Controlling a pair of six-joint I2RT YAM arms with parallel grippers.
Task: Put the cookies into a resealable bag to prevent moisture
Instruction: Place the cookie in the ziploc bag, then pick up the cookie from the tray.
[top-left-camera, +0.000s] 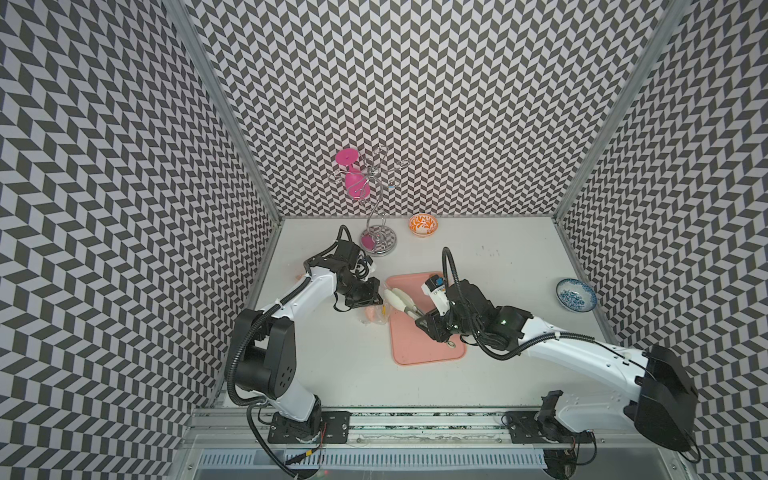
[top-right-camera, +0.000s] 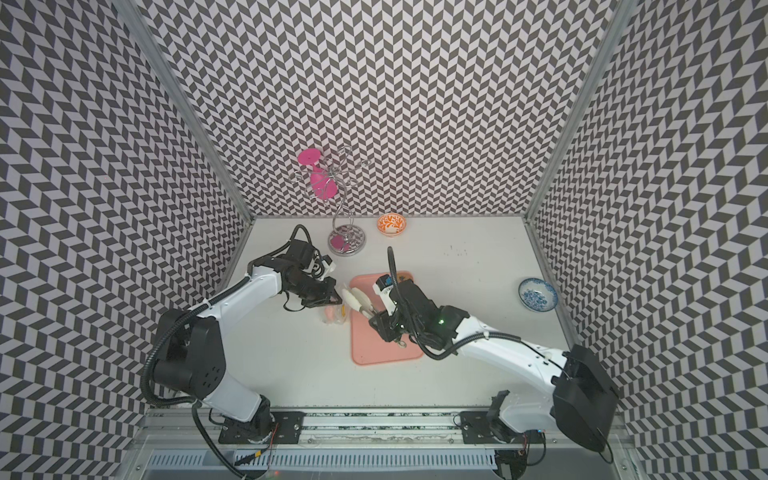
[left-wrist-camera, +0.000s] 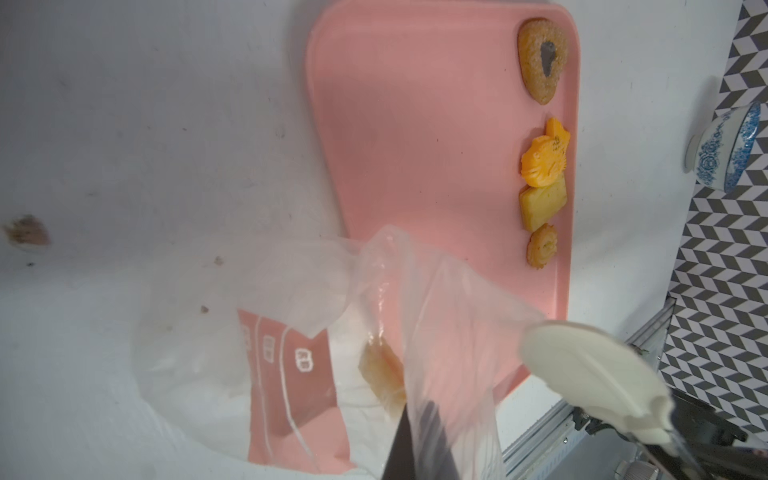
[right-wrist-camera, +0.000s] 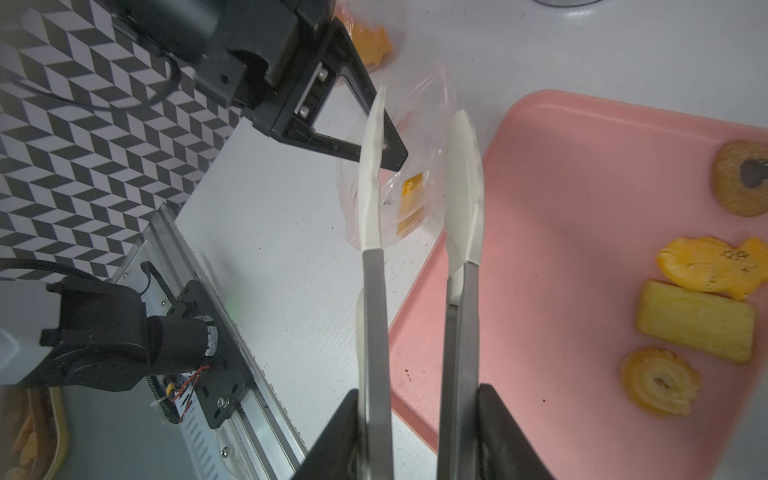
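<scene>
Plastic bag (left-wrist-camera: 291, 365), pinched by left pincer (top-left-camera: 370, 297), is holding cookies (right-wrist-camera: 411, 199); right pincer (right-wrist-camera: 415, 428) is gripping empty tongs (right-wrist-camera: 463, 199), four waiting beside.

A pink glass (top-left-camera: 354, 183) is hanging foot-up on a wire rack (top-left-camera: 380, 243) at the back of my table (top-left-camera: 332, 374); an orange bowl (top-left-camera: 423, 224) is sitting beside the rack, and a blue bowl (top-left-camera: 575, 294) is sitting near my right wall
</scene>
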